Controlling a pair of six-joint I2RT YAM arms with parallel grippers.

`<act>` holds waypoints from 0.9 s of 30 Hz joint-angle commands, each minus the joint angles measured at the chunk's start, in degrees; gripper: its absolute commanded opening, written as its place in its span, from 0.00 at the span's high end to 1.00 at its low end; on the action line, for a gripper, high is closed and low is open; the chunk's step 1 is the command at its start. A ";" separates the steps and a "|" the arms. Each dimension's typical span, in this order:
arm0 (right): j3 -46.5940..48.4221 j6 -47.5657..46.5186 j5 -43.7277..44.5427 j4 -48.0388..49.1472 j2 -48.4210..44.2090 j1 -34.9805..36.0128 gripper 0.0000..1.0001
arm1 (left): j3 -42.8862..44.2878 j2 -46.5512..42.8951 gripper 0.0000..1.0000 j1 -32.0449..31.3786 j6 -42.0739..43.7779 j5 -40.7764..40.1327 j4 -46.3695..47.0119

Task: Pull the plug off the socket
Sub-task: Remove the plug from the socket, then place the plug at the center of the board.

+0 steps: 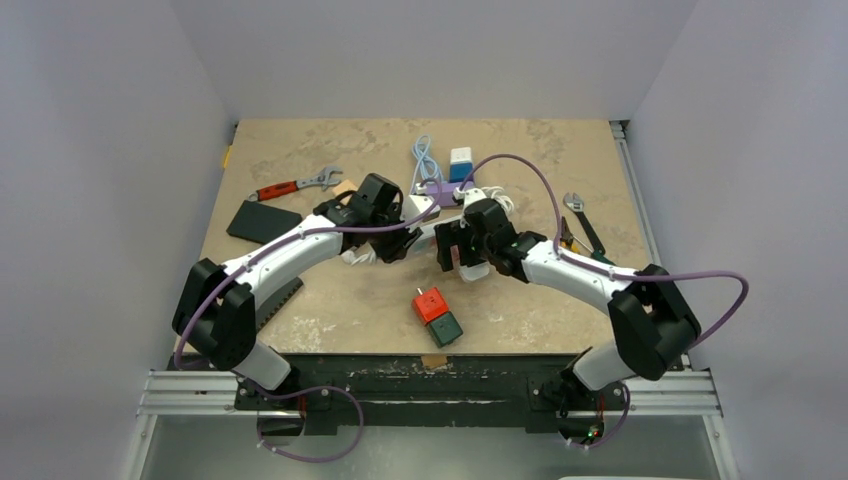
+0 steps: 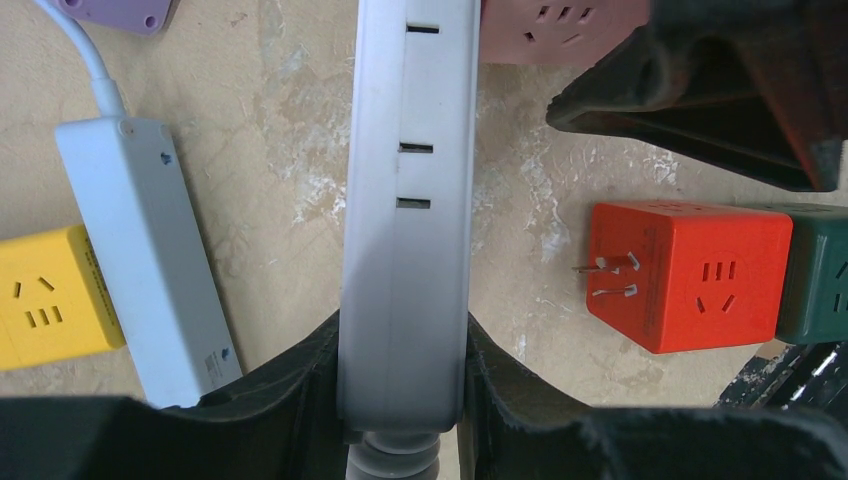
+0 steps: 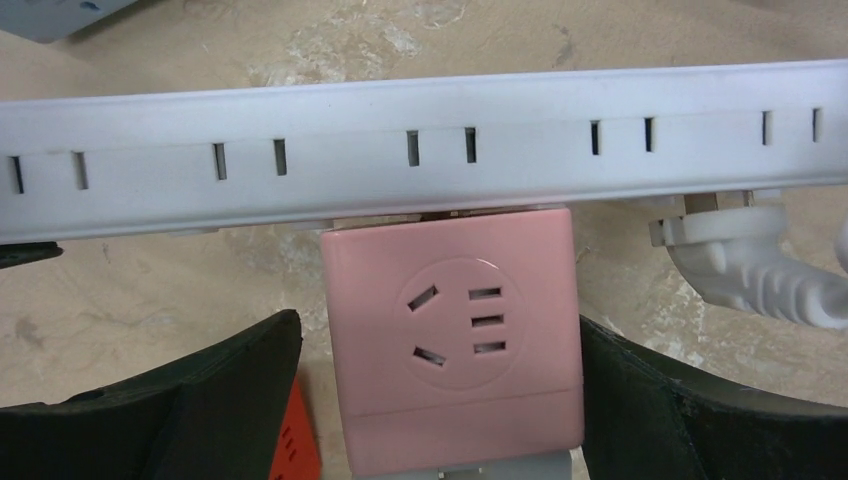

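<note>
With the left gripper (image 2: pixel 403 350) clamped on the white power strip (image 2: pixel 405 200), the right gripper (image 3: pixel 438 345), spread wide, straddles the pink plug (image 3: pixel 455 300) seated in it; next it likely must close and pull straight out.

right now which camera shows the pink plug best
The right wrist view: the pink plug fills the centre, socket face clear, seated against the white power strip. The left wrist view catches only its edge at the top; the top view mostly hides it under the right gripper.

White arms (image 1: pixel 290 245) with black joints (image 1: pixel 225 312) and purple cables (image 1: pixel 531 172).
</note>
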 commanded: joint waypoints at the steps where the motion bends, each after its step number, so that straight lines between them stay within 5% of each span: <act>1: 2.88 -1.90 -1.40 5.50 1.29 -0.25 0.08 | 1.77 -3.49 1.00 0.87 -1.68 -1.36 1.25; 5: 3.88 -1.76 -3.01 6.63 3.29 -0.28 0.32 | 1.68 -3.67 1.00 0.89 -1.65 -1.47 1.17; 10: 2.81 -1.78 -2.57 5.66 1.73 -0.27 1.00 | 1.40 -3.43 1.00 0.87 -1.63 -4.28 1.33; 17: -3.47 0.94 -0.85 2.30 -4.63 0.74 1.00 | 2.83 -0.50 1.00 0.87 -3.24 -14.14 1.94; 27: -14.62 8.20 2.06 -0.07 -12.12 5.83 1.00 | 3.67 0.88 1.00 0.52 -3.37 -14.87 1.75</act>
